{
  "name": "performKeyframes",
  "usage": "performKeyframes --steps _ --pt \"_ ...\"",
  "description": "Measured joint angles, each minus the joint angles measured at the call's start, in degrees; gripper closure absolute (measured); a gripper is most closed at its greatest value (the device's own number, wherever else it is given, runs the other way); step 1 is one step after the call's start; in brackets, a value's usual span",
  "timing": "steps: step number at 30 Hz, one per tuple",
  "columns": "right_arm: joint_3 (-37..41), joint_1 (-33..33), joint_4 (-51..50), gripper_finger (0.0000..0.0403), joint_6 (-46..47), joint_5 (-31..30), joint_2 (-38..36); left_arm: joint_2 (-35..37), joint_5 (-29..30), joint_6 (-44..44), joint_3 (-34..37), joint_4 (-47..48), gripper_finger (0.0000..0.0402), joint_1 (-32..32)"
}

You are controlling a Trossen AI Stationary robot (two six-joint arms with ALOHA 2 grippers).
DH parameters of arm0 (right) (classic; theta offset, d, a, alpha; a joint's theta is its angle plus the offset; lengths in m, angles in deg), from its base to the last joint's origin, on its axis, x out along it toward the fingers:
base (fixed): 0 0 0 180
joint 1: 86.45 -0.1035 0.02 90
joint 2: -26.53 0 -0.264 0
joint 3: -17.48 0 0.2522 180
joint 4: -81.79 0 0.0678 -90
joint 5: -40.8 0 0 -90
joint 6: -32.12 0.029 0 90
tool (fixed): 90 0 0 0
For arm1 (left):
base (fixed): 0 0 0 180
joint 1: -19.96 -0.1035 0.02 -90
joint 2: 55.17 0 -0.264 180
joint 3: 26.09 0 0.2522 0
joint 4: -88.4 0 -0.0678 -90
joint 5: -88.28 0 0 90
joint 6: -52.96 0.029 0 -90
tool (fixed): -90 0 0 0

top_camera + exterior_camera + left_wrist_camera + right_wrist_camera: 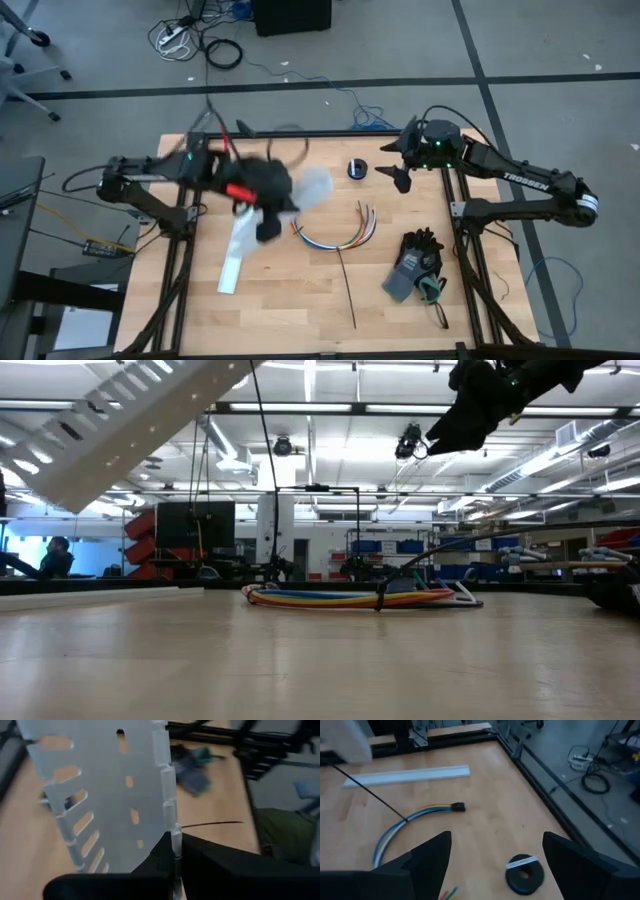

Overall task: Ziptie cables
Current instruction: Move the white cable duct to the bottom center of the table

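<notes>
Wooden table point(300, 300): my left gripper point(172, 862) clamps the white slotted plastic channel point(100, 795) aloft, clearing the coloured cables point(335, 238); right gripper point(495, 865) waits wide.

Cables point(335, 236): loose bundle of thin coloured wires — orange, blue, white and others — lying flat on the worktop point(300, 310) near its middle, curved in a shallow U, ends fanned apart toward the right edge; a dark connector point(458, 807) at one end.

Ziptie point(346, 285): one thin straight black strip, crossing the bundle and running toward the near edge.
</notes>
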Motion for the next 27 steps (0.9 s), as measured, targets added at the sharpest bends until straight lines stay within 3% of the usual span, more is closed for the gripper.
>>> performKeyframes --steps 5,10,19,27 --pt "0.0 -0.67 -0.59 0.0096 4.08 0.24 0.62 -5.7 2.46 -1.95 0.0 -5.69 0.0401 10.73" --pt "0.0 -0.63 -3.07 0.0096 5.59 -0.17 0.72 -12.81 2.51 -5.18 0.0 -8.51 0.0401 16.16" --pt "0.0 -0.67 -3.36 0.0096 7.29 0.31 1.02 -25.74 -4.0 -9.11 0.02 -7.9 0.0401 16.58" --pt "0.0 -3.16 -3.02 0.0096 12.19 1.67 2.99 -34.56 -6.45 -1.56 0.04 -10.02 0.0401 14.14"
